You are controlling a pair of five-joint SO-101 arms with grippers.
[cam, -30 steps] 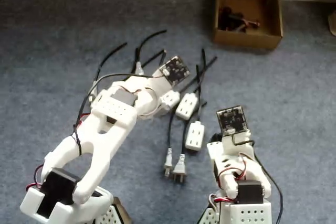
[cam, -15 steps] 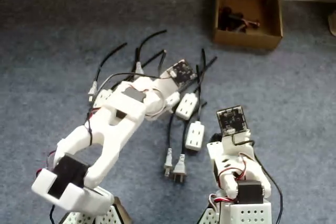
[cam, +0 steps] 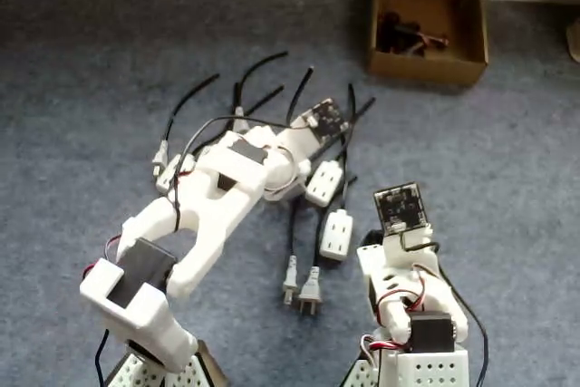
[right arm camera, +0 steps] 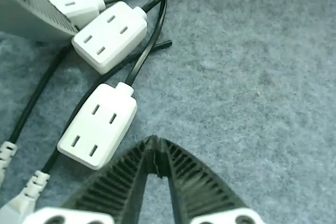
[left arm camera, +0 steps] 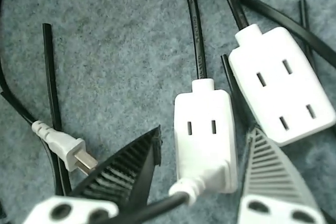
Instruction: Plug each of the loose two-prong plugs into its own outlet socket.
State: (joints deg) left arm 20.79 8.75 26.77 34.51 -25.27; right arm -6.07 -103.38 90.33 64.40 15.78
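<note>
On the near side of the slim socket (left arm camera: 202,129), the right gripper (right arm camera: 156,145) is held clenched on nothing; the socket, slots up, is straddled by the released fingers (left arm camera: 131,166) of the left gripper (left arm camera: 206,129), best closed on its side walls so that the slots are left uncovered for the loose plug (left arm camera: 68,150) just beside it.

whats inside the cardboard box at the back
The cardboard box holds a dark tangle with a reddish bit, too small to identify. Its near wall hides part of the floor.
</note>
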